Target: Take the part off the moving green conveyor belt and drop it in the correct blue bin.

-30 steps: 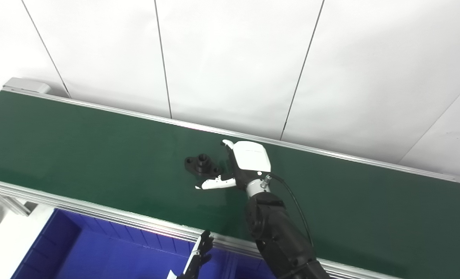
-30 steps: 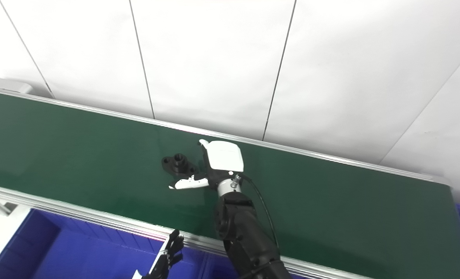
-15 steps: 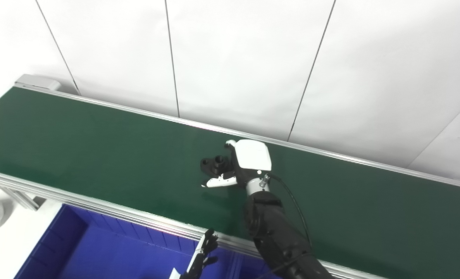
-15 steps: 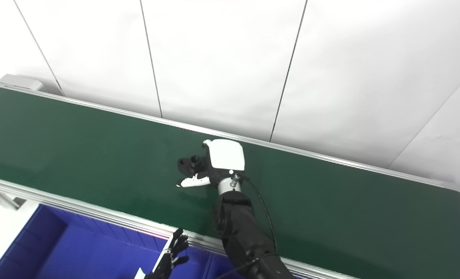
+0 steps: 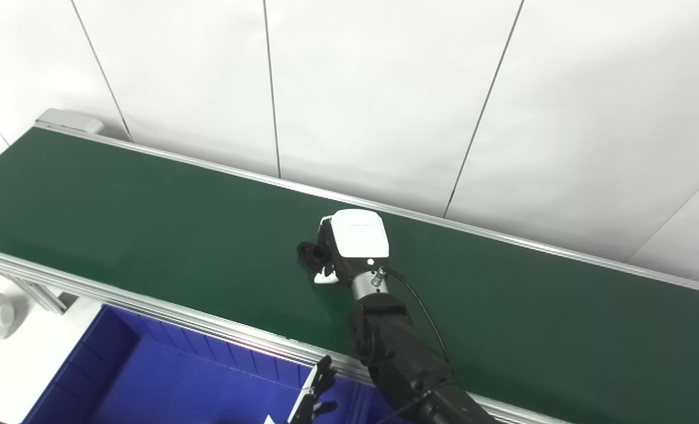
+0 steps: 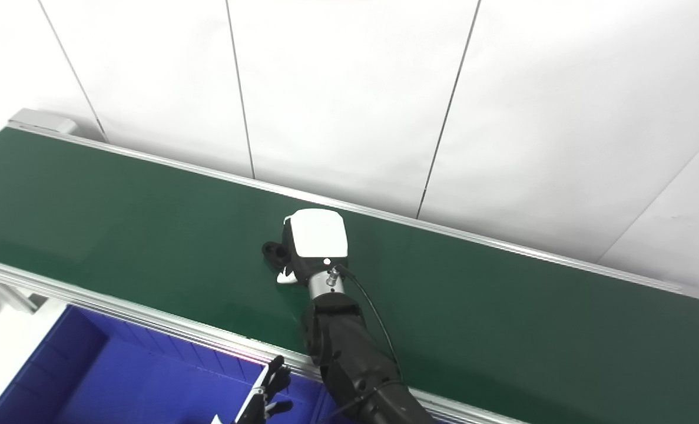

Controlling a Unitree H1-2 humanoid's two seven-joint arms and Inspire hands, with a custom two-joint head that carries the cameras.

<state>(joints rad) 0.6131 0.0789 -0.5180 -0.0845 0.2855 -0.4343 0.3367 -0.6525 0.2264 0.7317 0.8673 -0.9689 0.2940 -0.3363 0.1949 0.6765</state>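
A black flanged part point(image 5: 307, 252) lies on the green conveyor belt point(image 5: 119, 224), with only its left end showing past my right hand point(image 5: 349, 244). That hand covers the rest of the part from above. Its fingers are curled down over the part and the white thumb tip point(image 5: 325, 277) is tucked in just below it. Part and hand are both low on the belt. My left hand point(image 5: 315, 393) sits at the bottom edge over the blue bin point(image 5: 149, 383), fingers apart and empty.
The belt's aluminium front rail point(image 5: 149, 309) separates the belt from the bins below. A second blue bin point(image 6: 302, 406) starts beside the first, mostly hidden by my right forearm. A white panelled wall point(image 5: 384, 88) stands behind the belt.
The part rode rightward into my right hand. The hand then came down over it, and its spread thumb and fingers closed in. The camera view also shifted.
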